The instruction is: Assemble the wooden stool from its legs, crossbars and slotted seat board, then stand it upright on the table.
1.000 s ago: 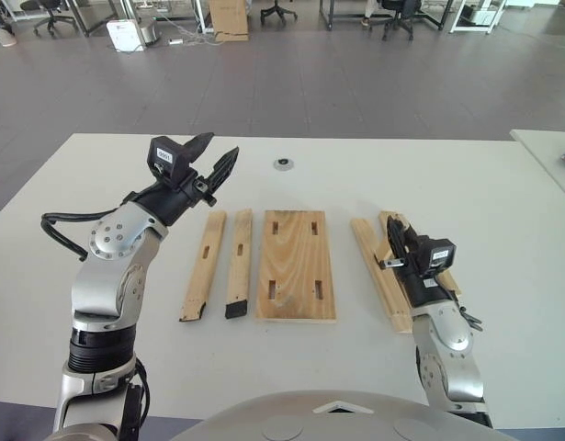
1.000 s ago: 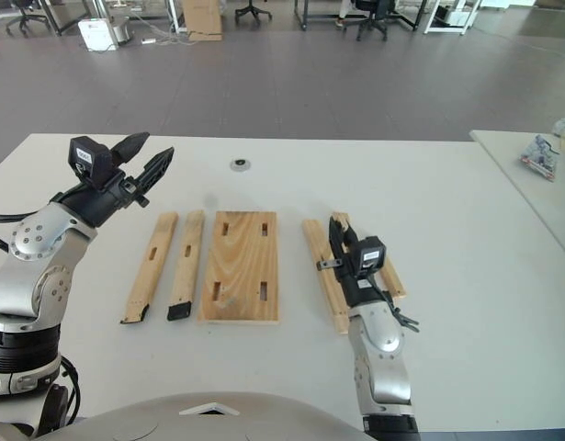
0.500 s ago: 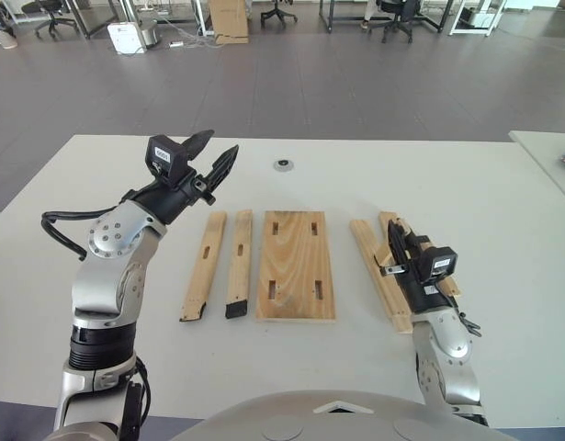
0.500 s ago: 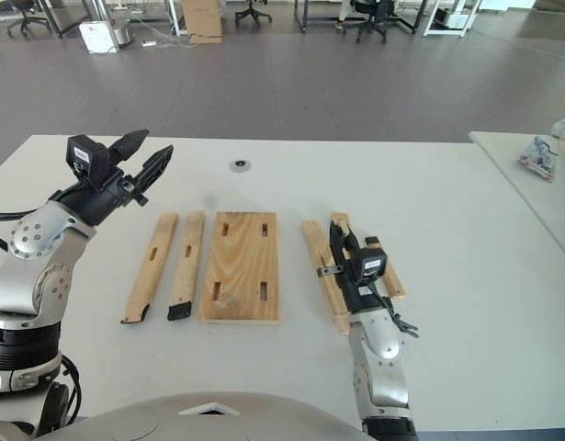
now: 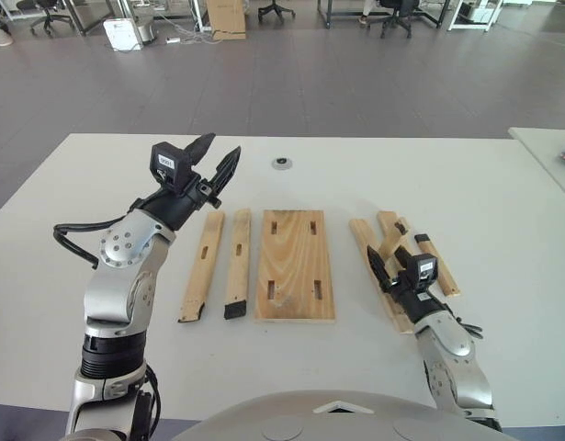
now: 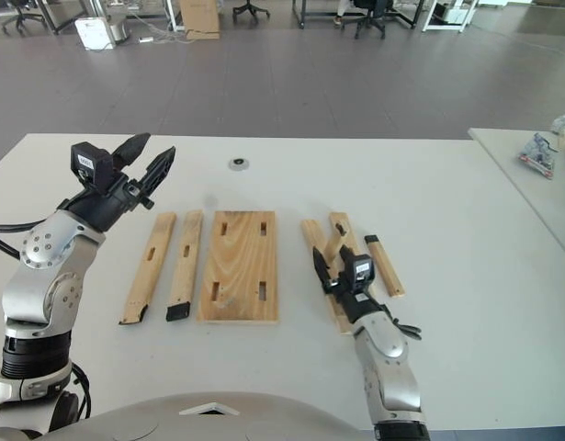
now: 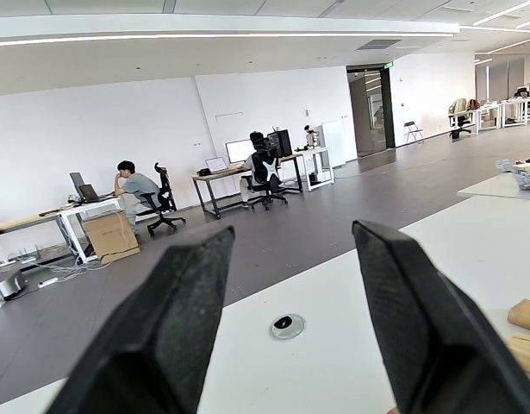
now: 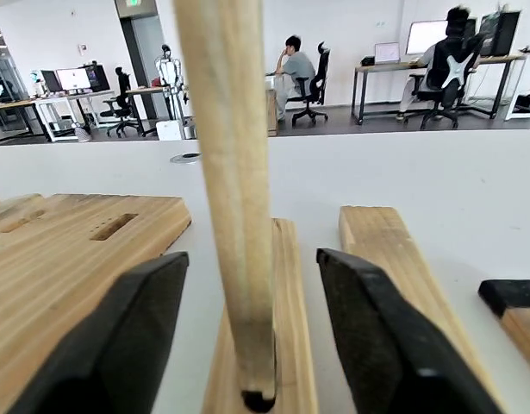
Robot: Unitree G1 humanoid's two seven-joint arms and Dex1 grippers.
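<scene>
The slotted seat board (image 5: 295, 265) lies flat mid-table. Two slotted legs (image 5: 202, 266) (image 5: 238, 262) lie side by side to its left. My left gripper (image 5: 222, 147) hangs open in the air above their far ends, holding nothing. Right of the board lie a long leg (image 5: 369, 257), a shorter piece (image 5: 388, 220) and a dark-tipped bar (image 5: 438, 266). A thin crossbar (image 8: 234, 172) stands upright on the long leg. My right gripper (image 5: 385, 264) sits low at their near end, open, its fingers either side of the crossbar without touching.
A small round metal fitting (image 5: 283, 164) sits in the tabletop behind the board. A second table's corner (image 5: 553, 152) stands at the far right. Bare white tabletop (image 5: 502, 211) spreads around the parts.
My right gripper has dropped lower. The right-hand pieces have not shifted: the dark-tipped bar now lies in clear view and the thin crossbar stands upright. The left arm barely moved.
</scene>
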